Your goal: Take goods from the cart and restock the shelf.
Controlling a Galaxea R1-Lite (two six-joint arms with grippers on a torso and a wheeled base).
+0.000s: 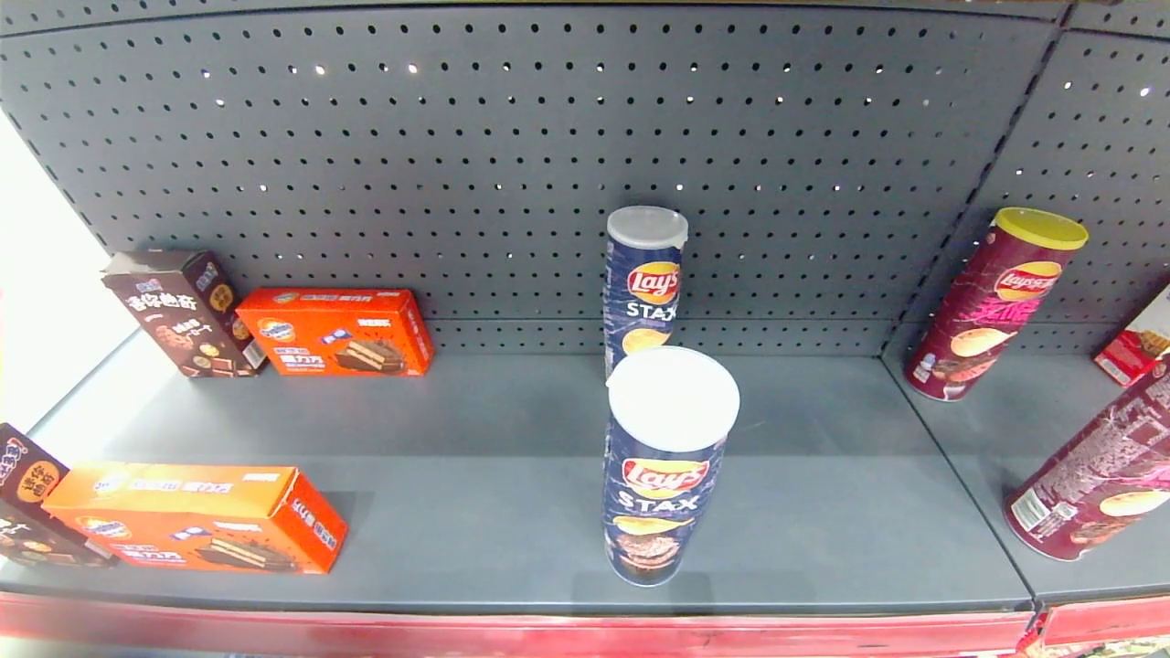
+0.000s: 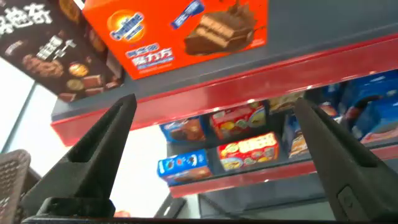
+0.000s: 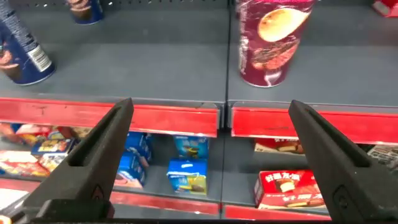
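1. Just below and in front of the red lip (image 1: 512, 631), L side: left gripper (image 2: 211, 162), jaws wide apart and empty. It points up toward the front orange box (image 2: 180, 31) and the front brown box (image 2: 50, 43) beside it.
2. Same level, R side: right gripper (image 3: 208, 162), jaws likewise wide apart and empty. It faces the seam where two lip sections meet, and the front maroon can (image 3: 270, 37) stands upright just beyond.
3. Under the lip, behind both grippers: lower-shelf packs (image 2: 249, 149), blue, red and yellow, in rows.
4. Shelf (image 1: 457, 411), grey deck, front row, L to R:
   - front brown box at the L edge;
   - front orange box just beside it, on a long side w/ picture face forward;
   - front blue can (image 1: 663, 475), upright near centre, white lid on;
   - front maroon can in the adjoining R bay.
5. Back row, L to R:
   - rear brown box (image 1: 178, 311), standing on end;
   - rear orange box (image 1: 338, 331) just beside it;
   - rear blue can (image 1: 644, 283), straight behind the front one, its base partly hidden by the nearer lid;
   - rear maroon can (image 1: 992, 306) w/ yellow lid, in the R bay;
   - red box (image 1: 1133, 347), cut off at the R edge.
6. Farthest: pegboard (image 1: 457, 137), dark grey and perforated, backing both bays.
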